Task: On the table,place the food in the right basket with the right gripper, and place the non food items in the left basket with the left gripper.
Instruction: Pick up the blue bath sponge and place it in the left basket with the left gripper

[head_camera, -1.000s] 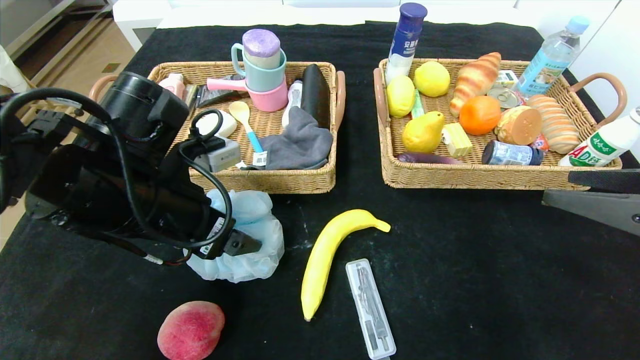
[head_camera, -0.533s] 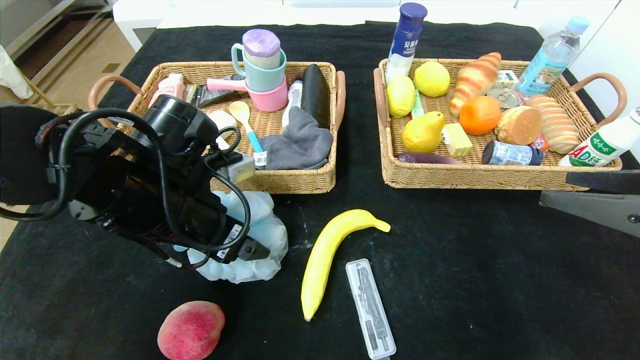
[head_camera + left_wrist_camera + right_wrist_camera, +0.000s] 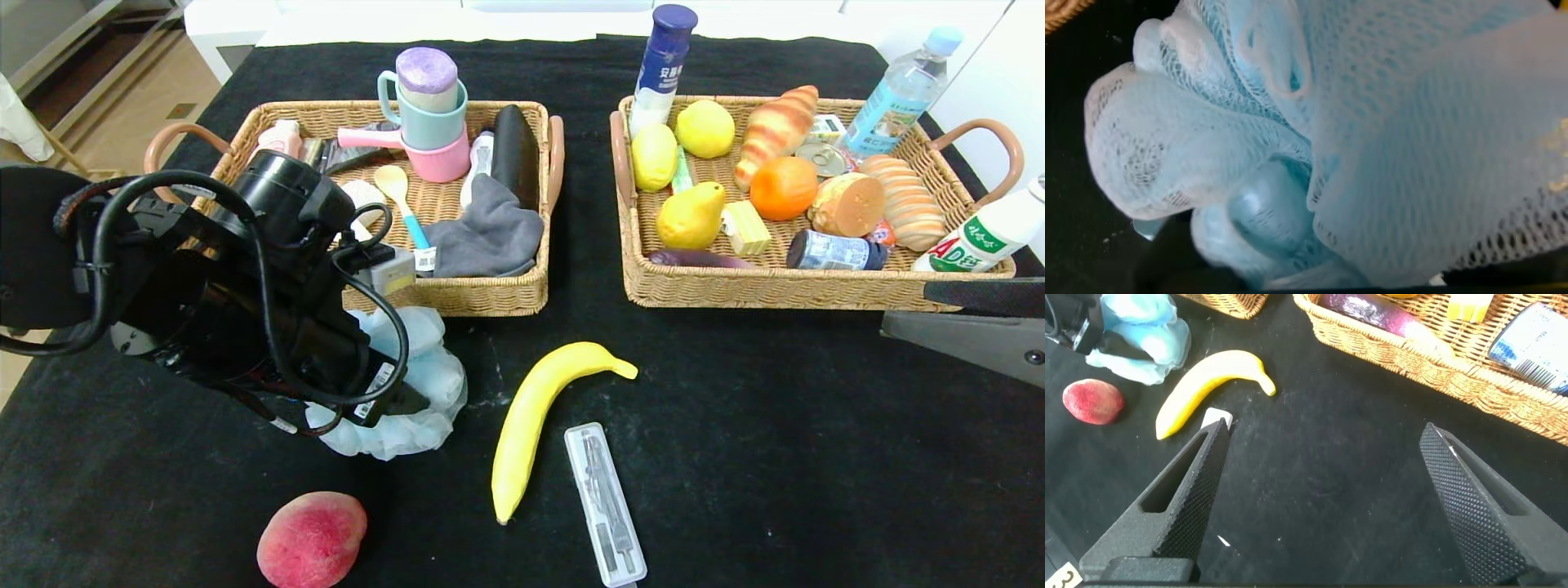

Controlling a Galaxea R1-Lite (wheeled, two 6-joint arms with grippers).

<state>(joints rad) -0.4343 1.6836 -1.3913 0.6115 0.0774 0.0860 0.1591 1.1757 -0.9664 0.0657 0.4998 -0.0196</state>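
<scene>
The light-blue bath pouf (image 3: pixel 429 380) lies on the black table (image 3: pixel 775 449) in front of the left basket (image 3: pixel 482 298). My left gripper (image 3: pixel 412 400) is pushed down into it and closing on it; its mesh (image 3: pixel 1208 147) fills the left wrist view. The banana (image 3: pixel 535 416), the peach (image 3: pixel 312 539) and the clear compass case (image 3: pixel 605 502) lie loose on the cloth. The pear (image 3: pixel 691 216) and the blue-lidded jar (image 3: pixel 833 250) rest in the right basket (image 3: pixel 735 290). My right gripper (image 3: pixel 1324 431) hovers open over bare cloth near that basket's front.
The left basket holds stacked cups, a spoon, a grey cloth and a black case. Lemons, bread, an orange and bottles crowd the right basket. A blue-capped bottle (image 3: pixel 663 69) stands at its far left corner.
My left gripper has gone deeper into the pouf and begun to close; the pouf has bunched in around it. The right arm has stayed put.
</scene>
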